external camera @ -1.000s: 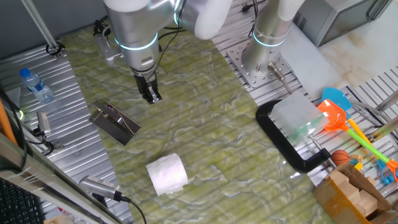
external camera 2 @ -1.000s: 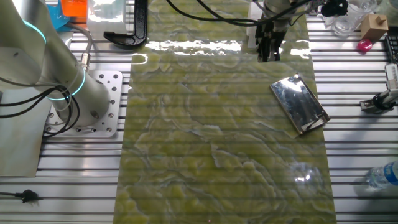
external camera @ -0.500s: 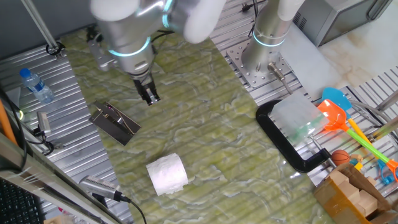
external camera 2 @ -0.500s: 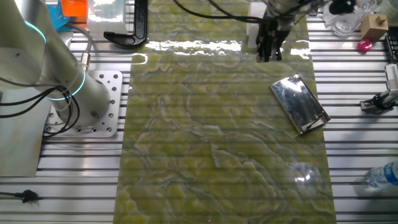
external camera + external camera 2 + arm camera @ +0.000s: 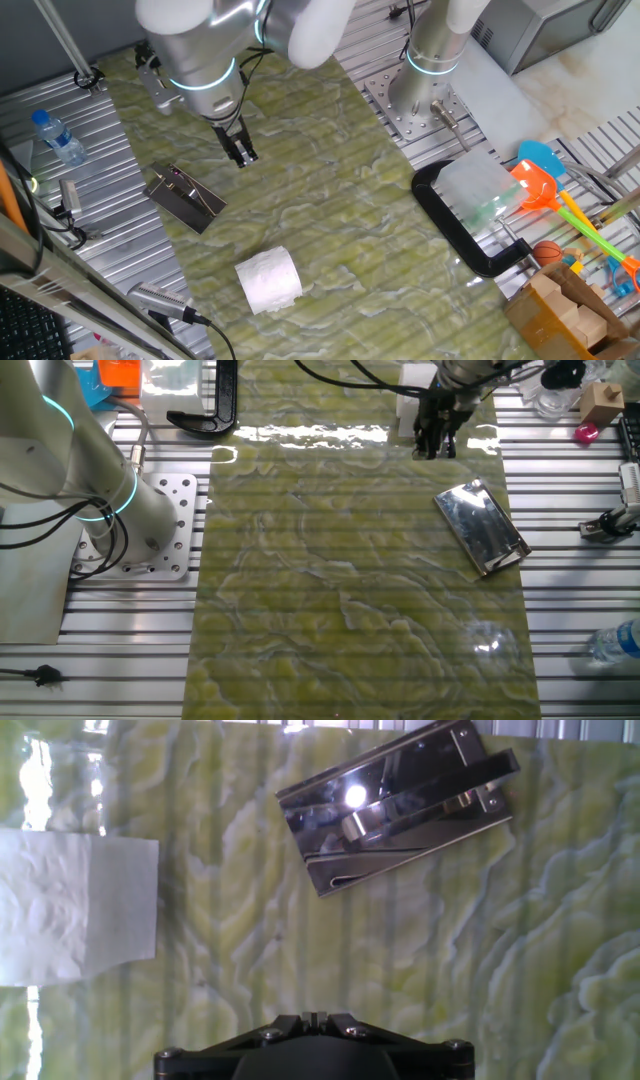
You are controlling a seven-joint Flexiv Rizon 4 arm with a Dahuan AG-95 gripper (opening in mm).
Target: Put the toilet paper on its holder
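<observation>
hand [image 5: 242, 155]: fingers look pressed together, empty, above tabletop | toilet paper [image 5: 268, 279]: on its side, apart from holder [image 5: 186, 197] | you: expect soft, light roll; grip gently across middle

My pincer [image 5: 243, 156] hangs above bare green mat [image 5: 330, 220], touching nothing. Between the toilet paper [image 5: 268, 279] and the holder [image 5: 185, 197] lies an open strip of mat wide enough for me. The black clamp [image 5: 462, 228] sits well apart on the mat's far edge; the water bottle [image 5: 56, 137] stands off the mat beyond the holder.
</observation>
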